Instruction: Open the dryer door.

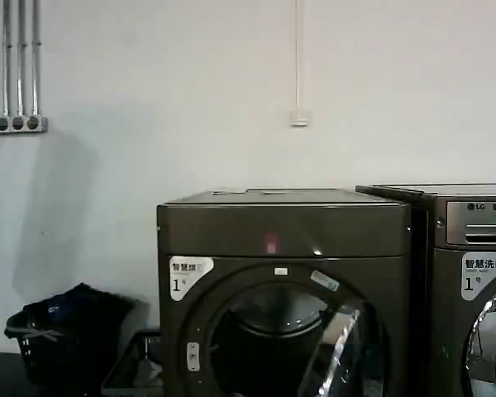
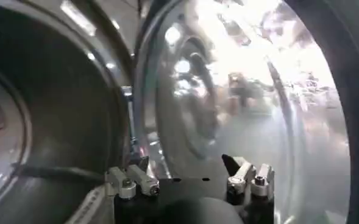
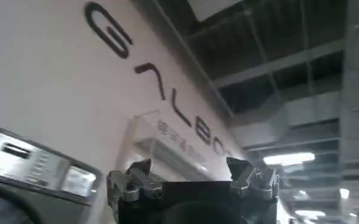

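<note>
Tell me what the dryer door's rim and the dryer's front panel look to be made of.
The dryer door: its rim looks like polished chrome or chromed plastic, mirroring bright lights; the left gripper sits open before it. The dryer: its front panel looks like painted metal with a satin bronze-grey finish and soft highlights.

White wall (image 1: 149, 99) behind machines, plain. 4 metal conduit pipes (image 1: 12, 62) run down wall at upper left, ending in row of round fittings. Thin white cable (image 1: 297, 54) drops to small wall box (image 1: 298, 118). Dark laundry basket (image 1: 62, 343) heaped with dark cloth on floor by wall. Right wrist view: wall lettering (image 3: 161, 91), dark open ceiling (image 3: 289, 55) with strip lights (image 3: 289, 159).
</note>
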You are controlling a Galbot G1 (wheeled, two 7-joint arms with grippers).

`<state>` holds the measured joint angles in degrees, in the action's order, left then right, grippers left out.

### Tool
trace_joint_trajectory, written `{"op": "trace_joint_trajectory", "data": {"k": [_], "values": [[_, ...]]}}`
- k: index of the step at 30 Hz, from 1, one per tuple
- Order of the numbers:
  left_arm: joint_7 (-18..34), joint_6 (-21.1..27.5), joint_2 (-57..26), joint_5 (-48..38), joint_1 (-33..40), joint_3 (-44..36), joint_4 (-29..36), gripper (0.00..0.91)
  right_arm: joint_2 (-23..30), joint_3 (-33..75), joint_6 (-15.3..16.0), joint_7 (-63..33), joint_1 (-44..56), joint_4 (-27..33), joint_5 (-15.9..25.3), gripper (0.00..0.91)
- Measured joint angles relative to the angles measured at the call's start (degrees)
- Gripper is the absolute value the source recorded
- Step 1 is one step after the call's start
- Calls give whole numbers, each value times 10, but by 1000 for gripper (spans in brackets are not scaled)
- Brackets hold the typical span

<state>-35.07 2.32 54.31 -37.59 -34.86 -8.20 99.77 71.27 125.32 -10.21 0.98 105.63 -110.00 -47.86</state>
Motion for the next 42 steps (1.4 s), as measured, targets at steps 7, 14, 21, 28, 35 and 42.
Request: {"op": "trace_joint_trajectory", "data": {"k": [7,14,21,28,35,42], "values": [[6,0,19,-3,26,-47,3,907,6,35,11,-19,4,33,1,907],[15,-1,45,-4,65,-102,-11,907,18,60,20,-26,8,63,1,907],[26,-1,77,-11,107,-157,-26,907,19,80,31,-33,7,80,-1,907],[43,0,118,-5,138,-195,-46,907,25,99,34,-35,12,94,-2,907],[47,2,166,-3,163,-225,-71,907,25,112,40,-38,13,101,-3,907],[49,3,204,2,177,-243,-92,907,28,118,42,-38,16,101,-4,907]]}}
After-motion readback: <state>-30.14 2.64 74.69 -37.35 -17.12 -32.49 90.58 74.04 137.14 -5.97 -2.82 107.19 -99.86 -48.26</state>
